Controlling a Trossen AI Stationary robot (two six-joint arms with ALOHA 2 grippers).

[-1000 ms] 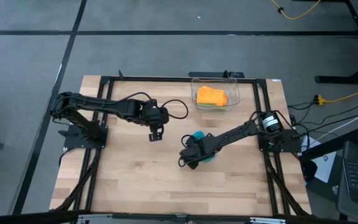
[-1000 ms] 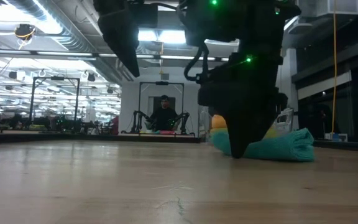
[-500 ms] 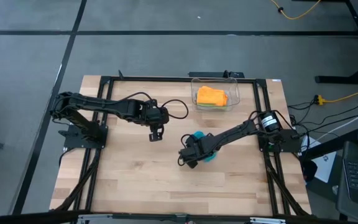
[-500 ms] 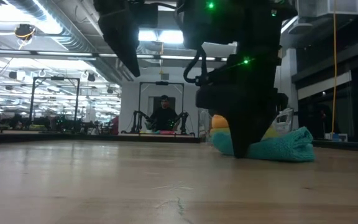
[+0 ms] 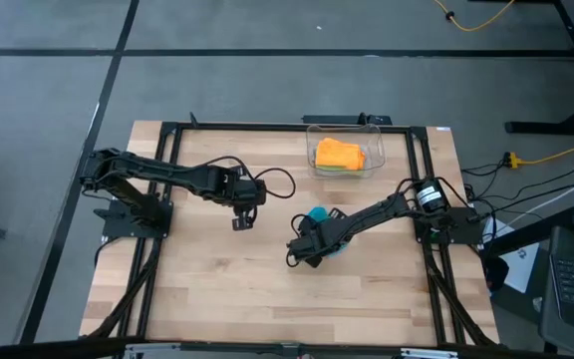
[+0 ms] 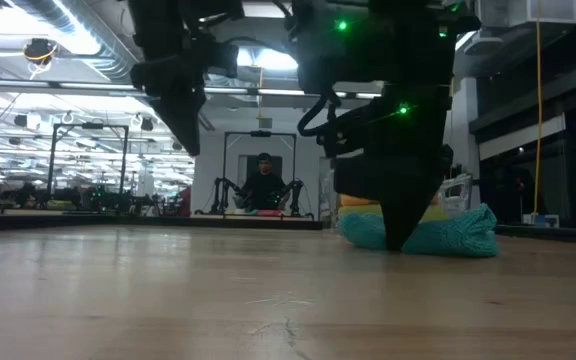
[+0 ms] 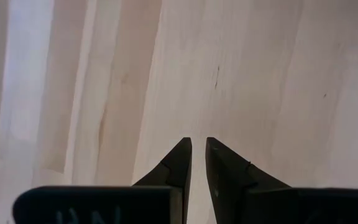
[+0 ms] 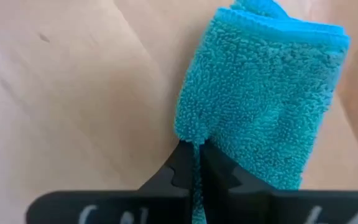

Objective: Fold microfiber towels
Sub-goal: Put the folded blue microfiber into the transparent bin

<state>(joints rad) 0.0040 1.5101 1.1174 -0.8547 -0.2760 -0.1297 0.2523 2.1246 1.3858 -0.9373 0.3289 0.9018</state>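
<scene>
The right end effector is clenched on the near edge of the teal towel, a thin lip of cloth pinched between its two dark fingers. The towel is folded into a thick, narrow bundle with a looped, fuzzy pile; its far end shows a neat bound hem and stacked layers. In the high view it lies on the wooden surface slightly right of centre, mostly covered by the right end effector, with a small teal patch showing just beyond the arm. In the low view the bundle rests flat on the surface, rounded and plump, with the right end effector pressed down at its near left end.

The left end effector hangs above bare wood, left of centre and well apart from the teal towel; its fingers are nearly together, a narrow slit between the tips, grasping nothing.

Farther back, near the far edge of the surface, a clear bin holds an orange towel, bunched loosely, lying on a strip of green towel beneath it.

Beyond the surface, a person sits in the room behind.
</scene>
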